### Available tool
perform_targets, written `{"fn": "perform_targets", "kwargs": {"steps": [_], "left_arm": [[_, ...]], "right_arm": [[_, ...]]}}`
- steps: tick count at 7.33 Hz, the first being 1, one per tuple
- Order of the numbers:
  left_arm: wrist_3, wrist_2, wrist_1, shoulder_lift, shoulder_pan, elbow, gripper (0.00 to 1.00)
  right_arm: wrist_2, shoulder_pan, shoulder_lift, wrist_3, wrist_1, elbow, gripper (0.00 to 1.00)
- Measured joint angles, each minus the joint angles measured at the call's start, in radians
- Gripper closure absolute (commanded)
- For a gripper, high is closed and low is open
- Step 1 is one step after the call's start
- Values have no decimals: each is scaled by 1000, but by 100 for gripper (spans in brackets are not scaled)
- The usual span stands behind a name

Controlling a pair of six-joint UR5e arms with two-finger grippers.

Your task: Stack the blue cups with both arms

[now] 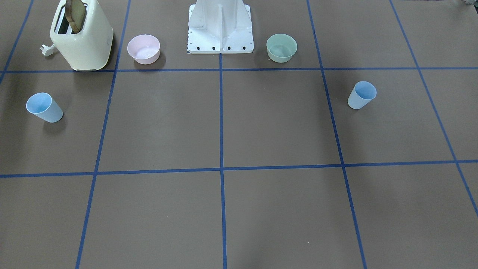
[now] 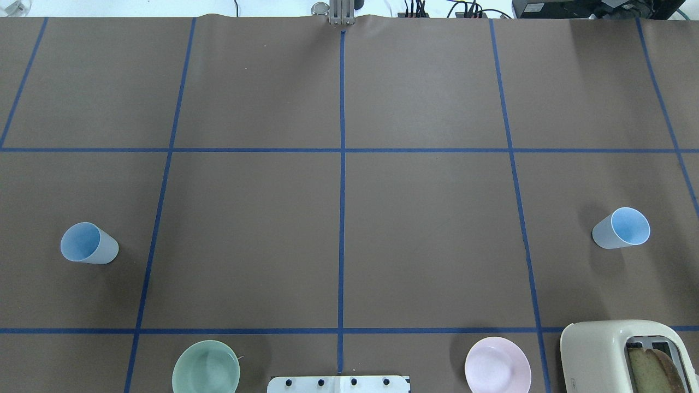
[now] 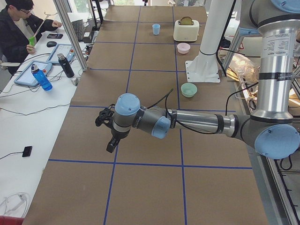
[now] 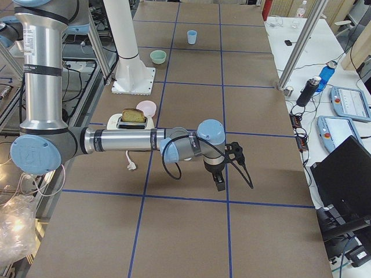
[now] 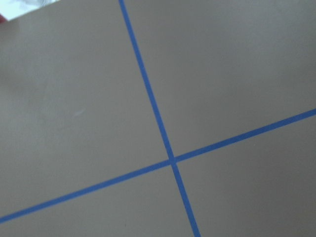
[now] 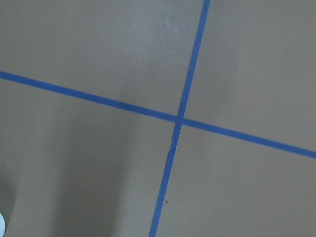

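Nothing of the stacking was done yet. The left cup [image 2: 89, 243] stood upright on the table [image 2: 426, 229] far out on the left side, mouth up, with nothing touching it. The left arm [image 3: 197, 123] reached out low over the brown cover, and the left claw [image 3: 111, 145] hung above it holding no cup. It showed only in the side view, so whether it was open or closed could not be told.

Between the two cups the table showed only blue tape lines [image 2: 342, 218], which left wide room to bring the cups together. The green bowl [image 2: 206, 367], the white base [image 2: 338, 383] and the pink bowl [image 2: 497, 373] sat along the near edge, well apart from either cup.

The right cup [image 2: 621, 228] stood upright far out on the right, well apart from its twin. The right arm [image 4: 122, 140] also stretched out over the table, and the right claw [image 4: 219, 183] hung above the cover with no cup in it; its state could not be told either. The toaster [image 2: 600, 355] stood on the near side of the right cup, likely the one thing to steer round there.

Both pick-ups, the carry and the nesting all remained.
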Motion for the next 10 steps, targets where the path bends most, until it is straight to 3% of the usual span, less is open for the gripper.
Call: {"fn": "perform_targets", "kwargs": {"steps": [2, 5, 7, 10], "left_arm": [[-193, -21, -148, 17, 58, -5, 1], [-603, -5, -334, 112, 275, -76, 2], [-779, 89, -354, 203, 455, -190, 2], [-885, 274, -355, 244, 677, -223, 5]], "right_arm": [[3, -18, 1, 14, 28, 4, 0], [5, -21, -1, 15, 32, 3, 0], [5, -22, -3, 16, 32, 3, 0], [3, -22, -7, 16, 32, 2, 0]]}}
